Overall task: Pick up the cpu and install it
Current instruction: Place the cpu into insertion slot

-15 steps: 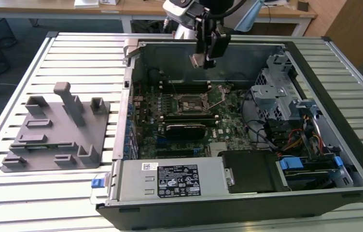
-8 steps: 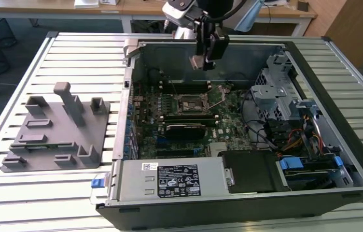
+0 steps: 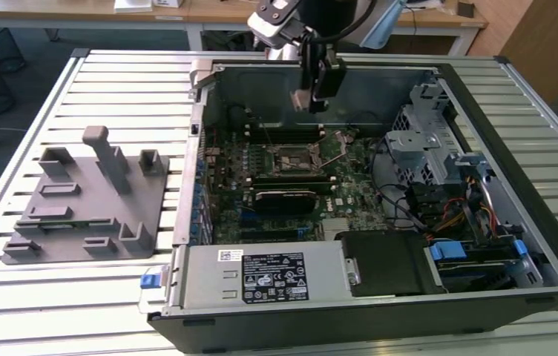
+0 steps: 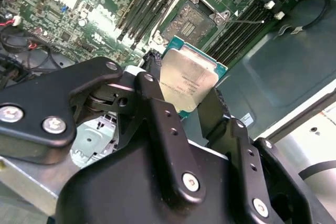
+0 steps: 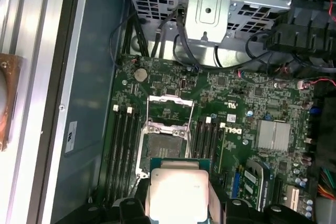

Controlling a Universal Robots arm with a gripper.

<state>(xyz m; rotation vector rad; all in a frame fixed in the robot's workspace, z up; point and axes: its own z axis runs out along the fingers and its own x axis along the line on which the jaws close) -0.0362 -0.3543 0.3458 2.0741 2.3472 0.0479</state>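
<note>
Inside the open computer case (image 3: 378,89), above the board: cpu (image 4: 189,80) clamped by its edges between the jaws, silver top up, hanging near the empty socket (image 4: 190,18), whose frame looks lifted open, ready to receive it.

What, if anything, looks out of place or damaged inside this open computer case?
Nothing looks damaged or spilled. The CPU socket stands open and empty on the motherboard; the cpu is off it, clamped in the gripper above the board.
</note>
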